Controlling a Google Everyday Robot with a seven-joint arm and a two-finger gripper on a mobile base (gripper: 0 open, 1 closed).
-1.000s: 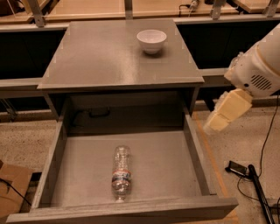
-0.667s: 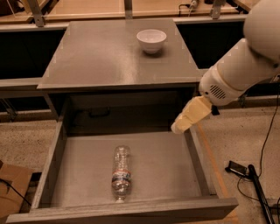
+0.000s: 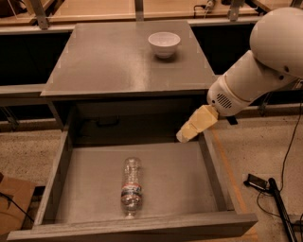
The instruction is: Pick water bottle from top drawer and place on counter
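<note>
The water bottle (image 3: 130, 187) lies on its side on the floor of the open top drawer (image 3: 57, 179), lengthwise front to back, near the middle front, its label band towards the front. The grey counter (image 3: 109, 56) is the cabinet top above the drawer. My gripper (image 3: 185, 136) hangs from the white arm over the drawer's back right corner, well right of and behind the bottle, not touching it.
A white bowl (image 3: 164, 44) stands on the counter's back right part. A lighter tan wooden surface (image 3: 94, 7) runs behind the cabinet. Black cables and a small device (image 3: 258, 182) lie on the floor at the right. A cardboard box (image 3: 12, 198) sits at the lower left.
My arm has swung left and down from the cabinet's right side, bringing the gripper over the drawer's back right corner. The bottle has not moved.
</note>
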